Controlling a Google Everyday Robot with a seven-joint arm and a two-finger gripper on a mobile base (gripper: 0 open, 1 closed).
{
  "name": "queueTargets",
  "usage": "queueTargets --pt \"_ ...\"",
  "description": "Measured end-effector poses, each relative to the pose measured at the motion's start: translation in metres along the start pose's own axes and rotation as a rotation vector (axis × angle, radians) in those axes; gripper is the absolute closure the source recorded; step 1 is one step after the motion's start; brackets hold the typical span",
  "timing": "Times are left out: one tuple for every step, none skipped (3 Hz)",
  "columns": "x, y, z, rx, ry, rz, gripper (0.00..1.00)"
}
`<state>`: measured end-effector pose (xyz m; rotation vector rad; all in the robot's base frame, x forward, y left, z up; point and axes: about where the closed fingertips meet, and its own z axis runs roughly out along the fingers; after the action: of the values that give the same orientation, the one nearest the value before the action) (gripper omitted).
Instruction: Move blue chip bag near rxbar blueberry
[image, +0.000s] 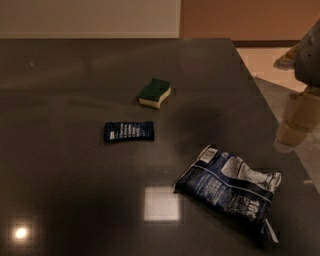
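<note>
The blue chip bag (230, 187) lies crumpled on the dark table at the lower right, dark blue foil with white patches and print. The rxbar blueberry (129, 131), a small flat dark blue wrapper with rows of white text, rests near the table's middle, well to the left of the bag and farther back. My gripper (294, 129) hangs at the right edge of the view, above the table's right border, up and to the right of the bag and apart from it. It holds nothing that I can see.
A green-and-yellow sponge (155, 93) sits behind the bar wrapper. The dark table (65, 100) has its right edge running diagonally past the gripper, with pale floor beyond. Light reflections show on the tabletop in front.
</note>
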<state>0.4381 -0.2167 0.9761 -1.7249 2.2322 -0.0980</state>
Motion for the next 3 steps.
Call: queueTargets --pt "0.000 0.000 0.000 0.000 0.000 0.000 0.00" --pt "0.000 0.001 0.002 -0.003 0.000 0.000 0.00" --pt "0.001 0.022 0.037 -0.068 -0.011 -0.002 0.00"
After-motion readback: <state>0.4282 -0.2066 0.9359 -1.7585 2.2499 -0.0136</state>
